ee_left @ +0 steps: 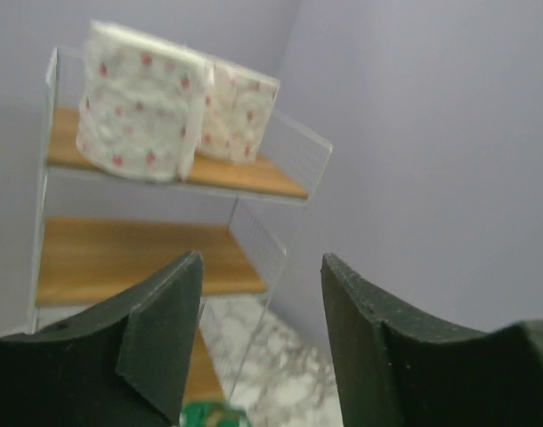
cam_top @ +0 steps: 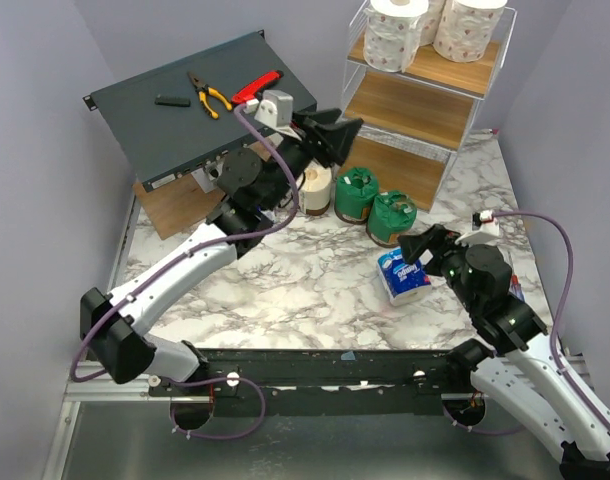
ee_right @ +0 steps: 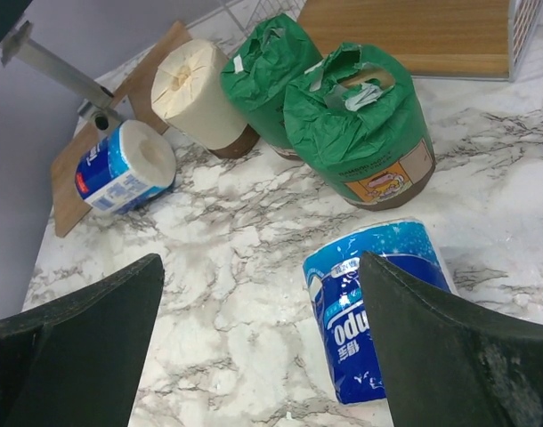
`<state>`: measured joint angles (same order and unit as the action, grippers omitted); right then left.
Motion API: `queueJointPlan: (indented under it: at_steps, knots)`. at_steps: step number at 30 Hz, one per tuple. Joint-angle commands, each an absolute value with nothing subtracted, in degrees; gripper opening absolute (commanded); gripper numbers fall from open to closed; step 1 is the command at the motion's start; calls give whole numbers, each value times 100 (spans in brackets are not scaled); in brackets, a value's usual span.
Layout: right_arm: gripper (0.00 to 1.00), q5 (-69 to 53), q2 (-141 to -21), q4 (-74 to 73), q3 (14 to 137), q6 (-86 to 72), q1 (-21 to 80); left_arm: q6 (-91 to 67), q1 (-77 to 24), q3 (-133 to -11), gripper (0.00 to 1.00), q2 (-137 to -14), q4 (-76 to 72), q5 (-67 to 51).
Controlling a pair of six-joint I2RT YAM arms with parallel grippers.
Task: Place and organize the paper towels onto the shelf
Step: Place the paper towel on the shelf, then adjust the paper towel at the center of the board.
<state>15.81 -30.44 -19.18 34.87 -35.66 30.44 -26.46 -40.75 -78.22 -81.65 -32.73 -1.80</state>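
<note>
The white wire shelf [cam_top: 425, 110] stands at the back right, and white rolls with pink print [cam_top: 396, 35] sit on its top tier. They also show in the left wrist view [ee_left: 142, 102]. A cream roll [cam_top: 316, 188] and two green-wrapped rolls [cam_top: 356, 195] [cam_top: 392, 217] stand on the table in front of the shelf. A blue-and-white pack [cam_top: 403, 275] lies nearer. My left gripper [cam_top: 335, 135] is open and empty, raised above the cream roll and facing the shelf [ee_left: 165, 258]. My right gripper [ee_right: 263, 356] is open and empty, just above the blue pack [ee_right: 378, 307]. A second blue pack [ee_right: 125, 169] lies at the left.
A slanted dark grey box [cam_top: 175, 110] at the back left carries pliers [cam_top: 209, 95], a red knife [cam_top: 257, 86] and a small black item. A flat wooden board [cam_top: 170, 205] lies under it. The shelf's middle and bottom boards [cam_top: 410, 105] are bare.
</note>
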Motion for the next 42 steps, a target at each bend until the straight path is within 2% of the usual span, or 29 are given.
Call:
queueJointPlan:
  at_steps: [1, 2, 3, 4, 9, 14, 19, 22, 24, 31, 36, 38, 42]
  knots:
    - [94, 1910, -3326, -2020, 3449, -3850, 3079, -1339, -4897, -7284, 66, -7555, -1134, 1719]
    - [94, 1985, -3430, -2058, 3469, -3944, 3080, -1299, -5053, -7112, 72, -7417, -959, 1940]
    - [95, 2070, -3545, -2106, 3494, -4081, 3084, -1280, -5163, -6843, 89, -7234, -826, 2245]
    - [95, 2213, -3638, -2161, 3506, -4242, 3077, -1352, -5279, -6603, 98, -7072, -741, 2515]
    - [100, 2835, -3695, -2238, 3295, -5238, 3082, -2852, -5379, -4996, 99, -5783, -212, 3458]
    - [100, 2545, -3336, -1784, 3049, -4741, 3083, -4068, -5388, -4546, 99, -4936, 1454, 3399]
    - [100, 2344, -3377, -1607, 3103, -4226, 3084, -4711, -5368, -3949, 99, -4624, 1539, 3019]
    - [100, 2311, -3583, -1564, 3201, -4103, 3077, -4063, -5370, -3269, 99, -4421, 287, 1774]
    - [100, 2294, -3771, -1598, 3310, -4007, 3084, -3949, -5370, -2947, 99, -4351, -356, 1364]
    - [95, 2203, -4622, -1757, 3832, -3595, 3082, -3366, -5370, -3121, 98, -4805, -408, 1074]
    - [89, 2329, -5457, -2534, 4523, -3413, 3085, -3261, -5361, -3162, 98, -5092, -366, 1164]
    - [89, 2590, -5539, -2707, 4619, -3459, 3082, -3316, -5361, -3177, 98, -5156, -263, 1265]
    - [89, 2577, -5456, -2142, 4696, -3296, 3082, -3496, -5361, -3165, 98, -5156, -83, 1282]
